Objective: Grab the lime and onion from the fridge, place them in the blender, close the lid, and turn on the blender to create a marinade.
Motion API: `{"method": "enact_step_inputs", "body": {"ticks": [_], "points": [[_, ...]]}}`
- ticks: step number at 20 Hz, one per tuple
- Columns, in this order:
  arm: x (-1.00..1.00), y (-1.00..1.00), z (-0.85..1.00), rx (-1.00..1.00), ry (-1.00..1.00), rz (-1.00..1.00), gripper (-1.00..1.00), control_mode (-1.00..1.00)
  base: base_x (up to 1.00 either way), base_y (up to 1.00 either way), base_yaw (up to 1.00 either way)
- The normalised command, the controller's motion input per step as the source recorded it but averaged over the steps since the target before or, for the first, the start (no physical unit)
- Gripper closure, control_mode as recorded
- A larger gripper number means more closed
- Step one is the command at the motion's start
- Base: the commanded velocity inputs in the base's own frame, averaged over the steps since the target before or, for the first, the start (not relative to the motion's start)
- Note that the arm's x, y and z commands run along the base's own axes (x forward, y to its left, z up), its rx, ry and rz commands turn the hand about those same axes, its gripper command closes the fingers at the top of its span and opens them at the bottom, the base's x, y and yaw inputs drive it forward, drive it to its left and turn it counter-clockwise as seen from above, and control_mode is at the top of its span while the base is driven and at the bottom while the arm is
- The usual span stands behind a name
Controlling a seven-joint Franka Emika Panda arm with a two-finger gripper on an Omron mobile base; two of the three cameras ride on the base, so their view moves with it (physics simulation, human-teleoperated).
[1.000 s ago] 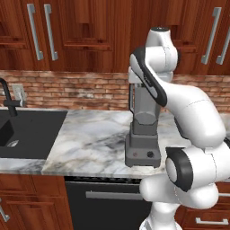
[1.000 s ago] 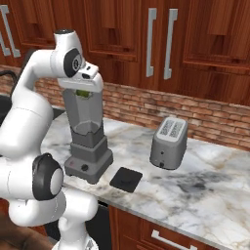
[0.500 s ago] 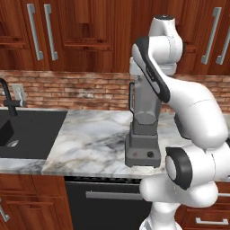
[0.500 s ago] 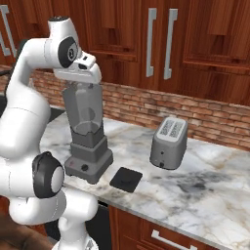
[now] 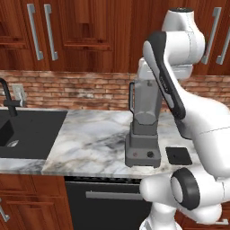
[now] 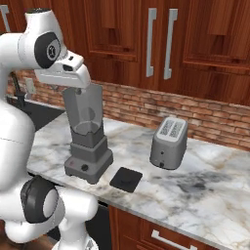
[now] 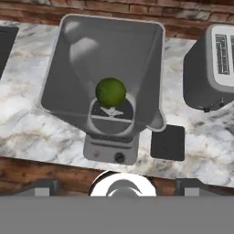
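Note:
The grey blender (image 5: 144,130) (image 6: 88,141) stands on the marble counter with its jar top uncovered. Looking straight down in the hand view, the lime (image 7: 110,91) lies inside the jar of the blender (image 7: 68,82), just above the blades. My gripper (image 7: 118,186) hangs open above the jar mouth with nothing between its fingertips (image 7: 43,187). In the right base view my hand hovers over the jar's rim. The black lid (image 5: 179,155) (image 6: 126,178) (image 7: 167,142) lies flat on the counter beside the blender's base. The onion and the fridge are out of view.
A silver toaster (image 6: 168,142) (image 7: 215,68) stands on the counter beyond the lid. A black sink (image 5: 22,134) with a dark tap lies to the left. Brown wooden cupboards hang above a brick backsplash.
The jaws have spread wider and let go of the lime, which is now down in the jar. The arm has lifted the hand higher above the jar.

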Motion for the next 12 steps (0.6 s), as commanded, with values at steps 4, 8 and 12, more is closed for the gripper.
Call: {"method": "enact_step_inputs", "body": {"ticks": [4, 8, 12], "points": [[-1.00, -0.06, -0.21, 0.00, 0.00, 0.12, -1.00, -1.00, 0.00, 0.00, 0.00], [-1.00, -0.39, -0.41, 0.00, -0.05, 0.13, -1.00, -1.00, 0.00, 0.00, 0.00], [-0.74, -0.59, -0.48, 0.00, -0.21, 0.08, -1.00, -1.00, 0.00, 0.00, 0.00]]}}
